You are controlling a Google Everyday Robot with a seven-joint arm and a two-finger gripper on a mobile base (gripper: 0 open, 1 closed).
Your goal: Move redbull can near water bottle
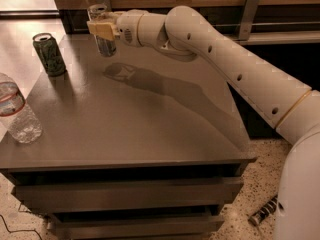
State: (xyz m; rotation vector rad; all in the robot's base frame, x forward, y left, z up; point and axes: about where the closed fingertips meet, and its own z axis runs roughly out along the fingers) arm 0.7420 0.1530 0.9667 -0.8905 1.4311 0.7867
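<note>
My gripper (104, 29) is shut on the redbull can (104, 40), a slim silvery-grey can, and holds it lifted above the far left part of the grey table (150, 129); the can's shadow lies on the top below it. The water bottle (17, 111), clear crinkled plastic with a white label edged in red, stands at the table's front left corner, well apart from the can and the gripper.
A wider green can (49, 54) stands at the table's left edge, between the gripper and the bottle. A wooden wall runs behind the table. A small dark object (263, 211) lies on the speckled floor at the lower right. Drawers front the table.
</note>
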